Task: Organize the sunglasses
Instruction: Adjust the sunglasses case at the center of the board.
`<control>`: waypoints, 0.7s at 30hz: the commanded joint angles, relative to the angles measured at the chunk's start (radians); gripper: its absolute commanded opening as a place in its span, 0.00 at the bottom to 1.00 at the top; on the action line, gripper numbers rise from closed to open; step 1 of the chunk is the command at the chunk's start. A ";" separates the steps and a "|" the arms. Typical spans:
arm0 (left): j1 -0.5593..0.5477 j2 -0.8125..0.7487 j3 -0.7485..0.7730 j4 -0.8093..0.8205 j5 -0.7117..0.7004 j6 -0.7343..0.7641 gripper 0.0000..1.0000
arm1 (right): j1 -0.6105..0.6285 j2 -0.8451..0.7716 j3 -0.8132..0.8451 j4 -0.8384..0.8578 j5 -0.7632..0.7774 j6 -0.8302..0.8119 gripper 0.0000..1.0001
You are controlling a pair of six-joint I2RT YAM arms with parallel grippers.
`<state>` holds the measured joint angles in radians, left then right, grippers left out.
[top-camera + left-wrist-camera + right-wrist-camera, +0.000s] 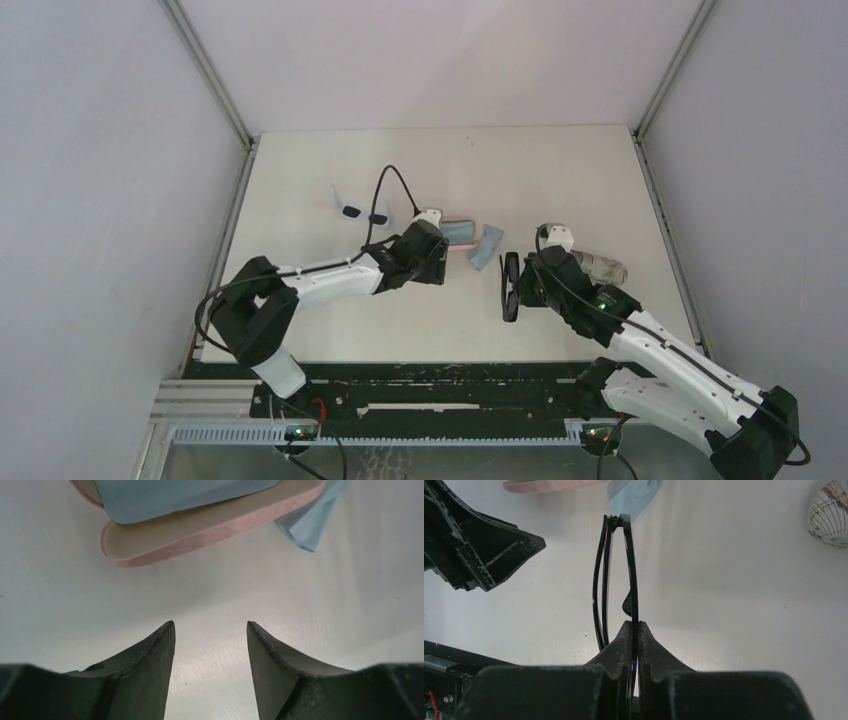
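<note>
Pinched edge-on by the pressed-together right end effector (634,627), the black sunglasses (627,605) are held near the pink case (200,537). A firm, level carry is advised. Thin glossy arms are folded behind dark lenses. The left end effector (210,626) is spread, empty. White sunglasses (362,211) lie beyond it.

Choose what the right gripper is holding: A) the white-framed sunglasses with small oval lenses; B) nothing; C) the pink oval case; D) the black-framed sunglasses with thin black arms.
D: the right gripper is shut on the folded black-framed sunglasses with thin black arms, while the white-framed sunglasses with small oval lenses lie apart, untouched.
</note>
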<state>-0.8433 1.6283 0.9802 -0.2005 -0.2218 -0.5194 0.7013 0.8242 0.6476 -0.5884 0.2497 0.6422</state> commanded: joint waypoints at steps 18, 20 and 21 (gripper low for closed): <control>0.130 0.113 -0.025 0.178 0.025 -0.202 0.55 | -0.042 -0.028 -0.020 0.067 -0.049 -0.016 0.00; 0.140 0.116 -0.022 0.174 0.026 -0.199 0.55 | -0.045 -0.027 -0.021 0.070 -0.051 -0.019 0.00; 0.145 0.117 -0.021 0.174 0.024 -0.196 0.55 | -0.045 -0.027 -0.020 0.072 -0.051 -0.019 0.00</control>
<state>-0.7174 1.7386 0.9432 -0.0608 -0.2020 -0.7074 0.6636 0.8116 0.6209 -0.5705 0.2039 0.6384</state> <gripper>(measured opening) 0.550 0.010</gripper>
